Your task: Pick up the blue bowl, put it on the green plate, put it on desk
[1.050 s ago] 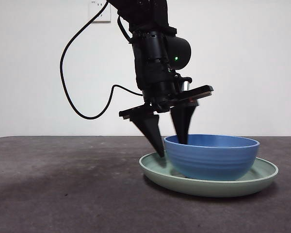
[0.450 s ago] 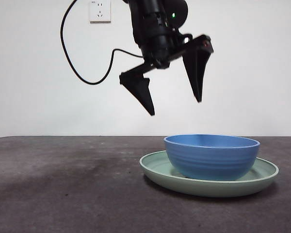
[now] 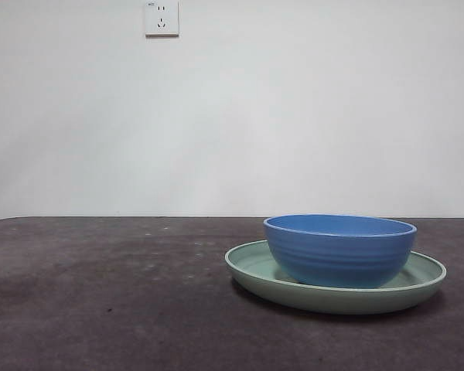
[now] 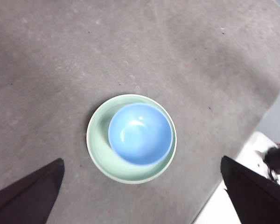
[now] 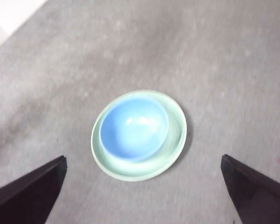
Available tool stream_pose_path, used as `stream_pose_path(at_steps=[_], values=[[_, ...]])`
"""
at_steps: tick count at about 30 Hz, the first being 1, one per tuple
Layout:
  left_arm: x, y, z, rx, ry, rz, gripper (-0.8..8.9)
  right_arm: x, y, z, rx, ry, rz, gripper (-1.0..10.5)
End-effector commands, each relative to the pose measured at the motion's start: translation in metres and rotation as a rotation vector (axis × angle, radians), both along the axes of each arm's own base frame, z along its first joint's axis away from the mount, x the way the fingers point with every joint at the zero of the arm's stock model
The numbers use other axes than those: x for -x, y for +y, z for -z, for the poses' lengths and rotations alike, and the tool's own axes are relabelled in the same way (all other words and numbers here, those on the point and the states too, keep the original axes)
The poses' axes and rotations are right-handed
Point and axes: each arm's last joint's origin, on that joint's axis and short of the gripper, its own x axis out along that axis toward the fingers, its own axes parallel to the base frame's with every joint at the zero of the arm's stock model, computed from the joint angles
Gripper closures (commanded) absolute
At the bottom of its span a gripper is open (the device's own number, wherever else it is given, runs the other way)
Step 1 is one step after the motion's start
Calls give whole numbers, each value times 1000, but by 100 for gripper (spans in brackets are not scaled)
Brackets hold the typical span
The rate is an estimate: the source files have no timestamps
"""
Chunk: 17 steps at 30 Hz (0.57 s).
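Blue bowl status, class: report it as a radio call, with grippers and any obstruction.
Left gripper and right gripper open, high above the desk. Blue bowl upright in green plate, off-centre. Nothing in the way.

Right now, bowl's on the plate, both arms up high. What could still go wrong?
1. The bowl sits off-centre in the plate, close to one rim; a careless regrasp could drag the plate too.
2. Both pincers hang open far above, left and right; a long descent may amplify aiming error.
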Motion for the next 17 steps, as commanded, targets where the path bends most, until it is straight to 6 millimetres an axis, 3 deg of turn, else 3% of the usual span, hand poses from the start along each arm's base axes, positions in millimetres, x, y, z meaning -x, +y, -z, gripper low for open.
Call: stream_pose_path(at_steps=[1, 4, 6, 17], values=[[22, 16, -2, -46, -16, 60, 178, 0, 0, -7, 4, -47, -8, 338], [50, 42, 6, -47, -23, 65, 185, -2, 0, -10, 4, -81, -4, 338], [59, 50, 15, -35, -30, 60, 185, -3, 0, -10, 5, -88, -1, 338], [107, 95, 101, 138, -93, -26, 171, -10, 1, -10, 7, -68, -1, 338]])
